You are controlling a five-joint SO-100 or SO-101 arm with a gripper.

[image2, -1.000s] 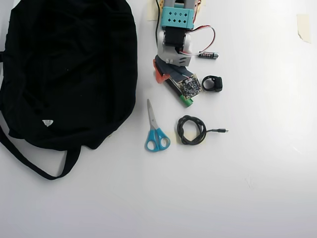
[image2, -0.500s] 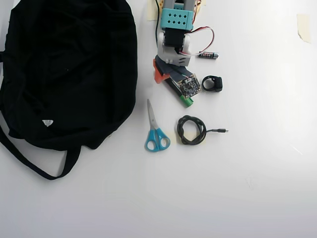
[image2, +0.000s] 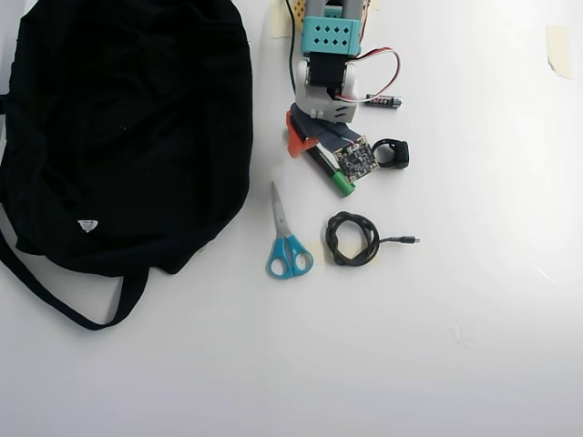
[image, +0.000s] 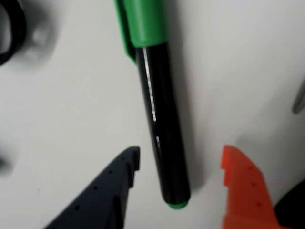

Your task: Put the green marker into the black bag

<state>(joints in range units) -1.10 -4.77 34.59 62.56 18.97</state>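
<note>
Green cap up, black barrel down: in the wrist view the green marker (image: 159, 114) lies flat on the white bench (image: 71, 119), its small green end between the two fingertips of the gripper (image: 181, 160). The dark finger (image: 102, 195) sits to the marker's left and the orange finger (image: 245, 188) to its right, both clear of the barrel, so the pincer is spread and pinching nothing.

In the overhead view the gripper (image2: 308, 153) hangs near the middle of the bench's far edge, with the marker (image2: 335, 177) slanting out from under it, green cap toward the near right. The black bag (image2: 127, 127) fills the far left corner, well apart from the marker, its strap looping toward the near edge and a small white triangular mark low on its fabric. Blue-handled scissors (image2: 287, 241) lie near the bench's middle, just beside a coiled black cable (image2: 353, 238). A small battery (image2: 383, 101) rests to the right of the arm.
</note>
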